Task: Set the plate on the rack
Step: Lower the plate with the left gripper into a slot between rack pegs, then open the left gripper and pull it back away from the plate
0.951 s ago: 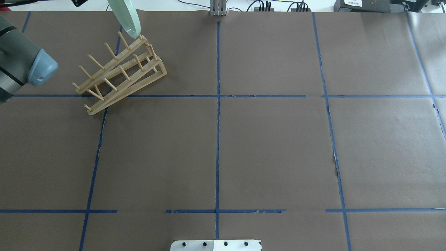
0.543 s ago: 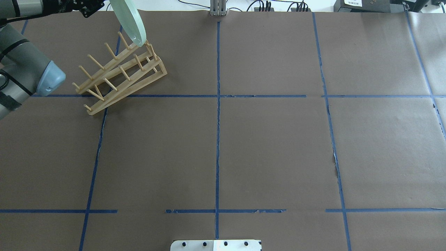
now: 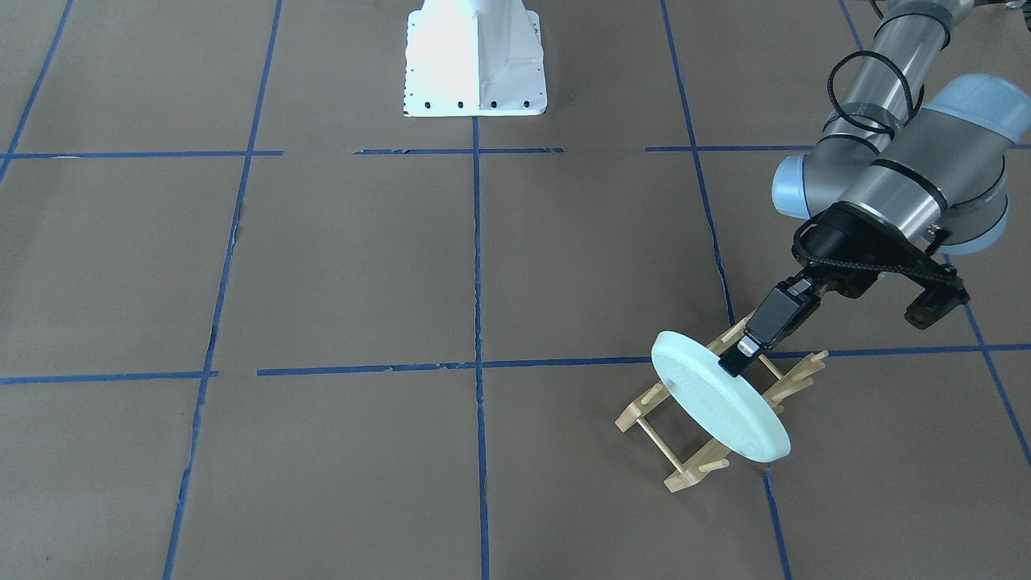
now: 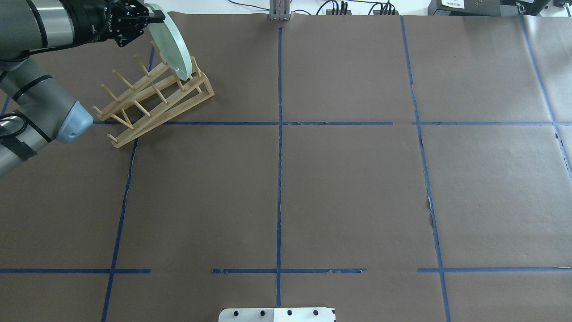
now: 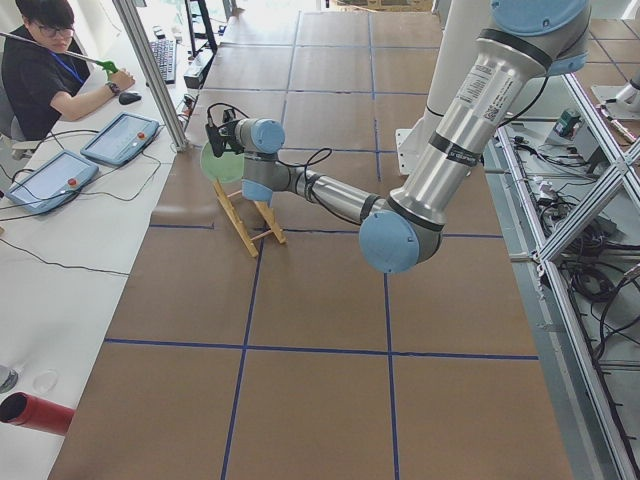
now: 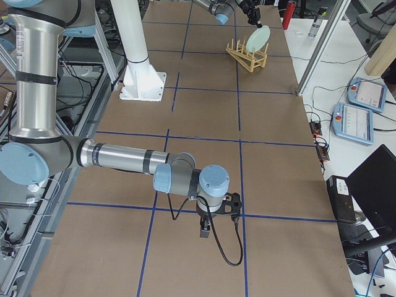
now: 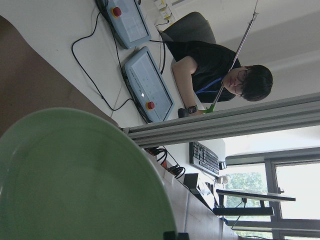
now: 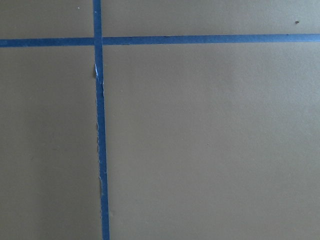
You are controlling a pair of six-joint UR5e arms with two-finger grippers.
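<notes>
Toward the table's right end, the right gripper (image 6: 204,230) hangs pointing down over brown paper (image 4: 348,192) crossed with blue tape (image 4: 279,179). Whether its claw is wide or narrow cannot be told. Near the far left corner, the rack (image 4: 152,100), made of light wood, lies at a slant to the table's edges. The pale green plate (image 4: 172,44) stands on edge and tilted, its lower rim down inside the rack's far end. The left gripper (image 4: 155,18) pinches the plate's upper rim.
</notes>
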